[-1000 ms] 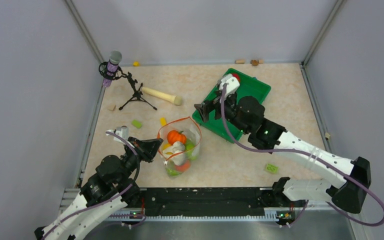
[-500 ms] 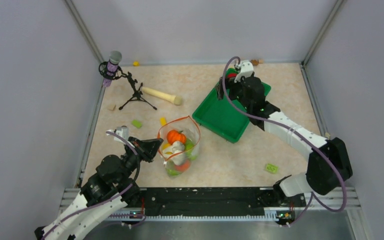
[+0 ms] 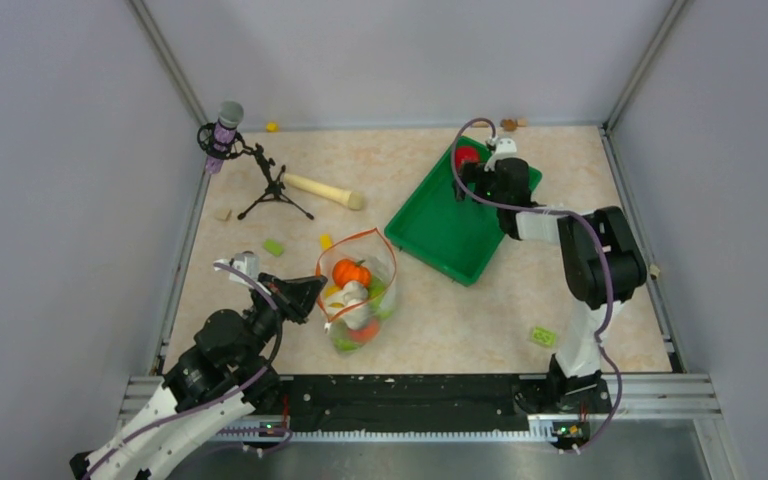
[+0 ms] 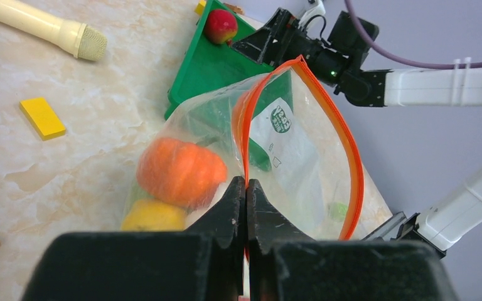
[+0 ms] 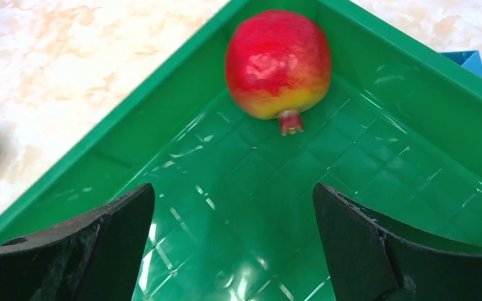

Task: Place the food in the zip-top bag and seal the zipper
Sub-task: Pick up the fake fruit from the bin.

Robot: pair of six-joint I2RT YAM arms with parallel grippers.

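Beige marbled laminate covers the counter (image 3: 440, 310), boxed in by plain grey walls (image 3: 400, 60) with metal posts in the far corners. Near the far left corner a microphone (image 3: 228, 120) stands on a small black tripod, a cream microphone (image 3: 322, 190) lying just beside it, and a yellow block (image 4: 42, 118) and a green block (image 3: 274, 247) sit loose nearer to me. My left hand (image 4: 246, 188) is clenched on the zipper (image 4: 351, 157), pinching the near side of the orange-red strip so the zip-top bag (image 3: 360, 290) gapes open at the middle of the counter. An orange pumpkin (image 4: 182, 172), a yellow lemon (image 4: 154, 215) and a white garlic (image 3: 356, 294) lie inside it. My right hand (image 5: 231, 191) hangs spread wide and grasping nothing over the green tray (image 3: 440, 235), facing the red pomegranate (image 5: 278, 63) that rests in the tray's far corner.
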